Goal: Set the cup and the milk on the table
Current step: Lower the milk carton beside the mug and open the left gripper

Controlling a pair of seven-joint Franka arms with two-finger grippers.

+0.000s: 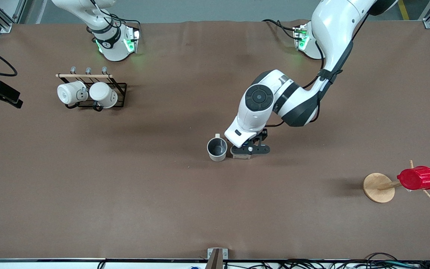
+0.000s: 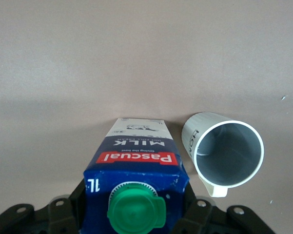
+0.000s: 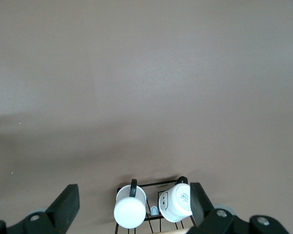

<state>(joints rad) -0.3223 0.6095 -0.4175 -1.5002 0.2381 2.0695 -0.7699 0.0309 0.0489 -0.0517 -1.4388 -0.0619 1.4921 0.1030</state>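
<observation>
4 mugs (image 1: 217, 149), 1 carton (image 2: 136, 175)

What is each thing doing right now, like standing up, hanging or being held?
cup: upright on the table, empty.
milk: upright beside the cup, cap on, between the left gripper fingers.
right gripper: open, waiting above the rack.
two white mugs: hanging on the rack.
red cup: on a wooden peg.

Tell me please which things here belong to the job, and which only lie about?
Belong to the job:
- cup, upright mid-table
- milk, beside the cup, in the left tool
- table

Only lying about:
- two white mugs on a black rack
- red cup on a wooden stand
- right tool, open, waiting above the mugs
</observation>
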